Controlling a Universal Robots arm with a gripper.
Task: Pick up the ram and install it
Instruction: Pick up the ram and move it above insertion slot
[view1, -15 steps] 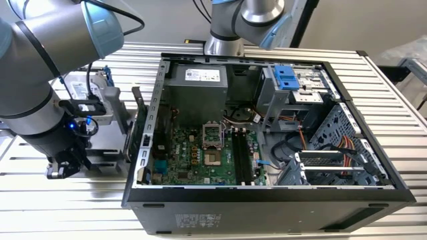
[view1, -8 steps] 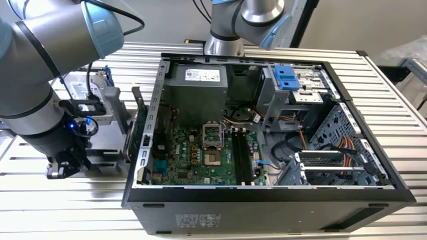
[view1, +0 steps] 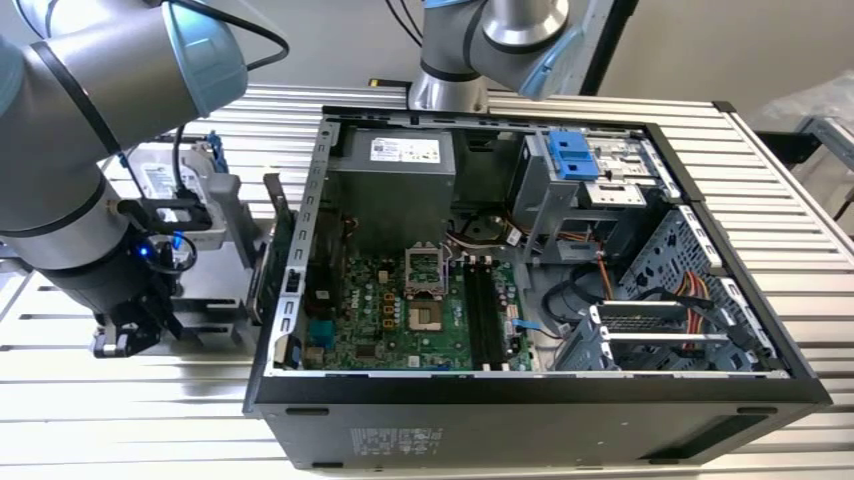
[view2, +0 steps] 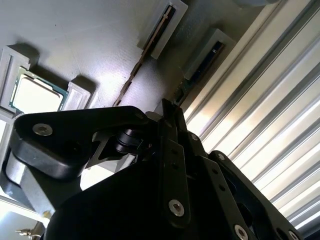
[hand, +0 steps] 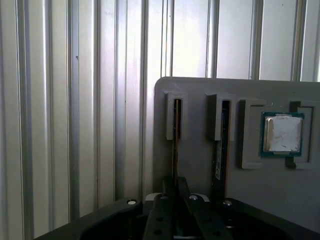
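First wrist view: the gripper (hand: 175, 182) covers one end of the ram (hand: 176, 120) — clenched. Grey tray (hand: 195, 165) on a ribbed metal table (hand: 75, 125).

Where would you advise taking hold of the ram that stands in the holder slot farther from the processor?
The ram stands on edge in the grey holder, thin long edge up; so probably pinch its two flat faces midway along that edge, coming straight down from above.

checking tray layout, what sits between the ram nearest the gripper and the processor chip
another dark stick, beside the ram, in the first wrist view
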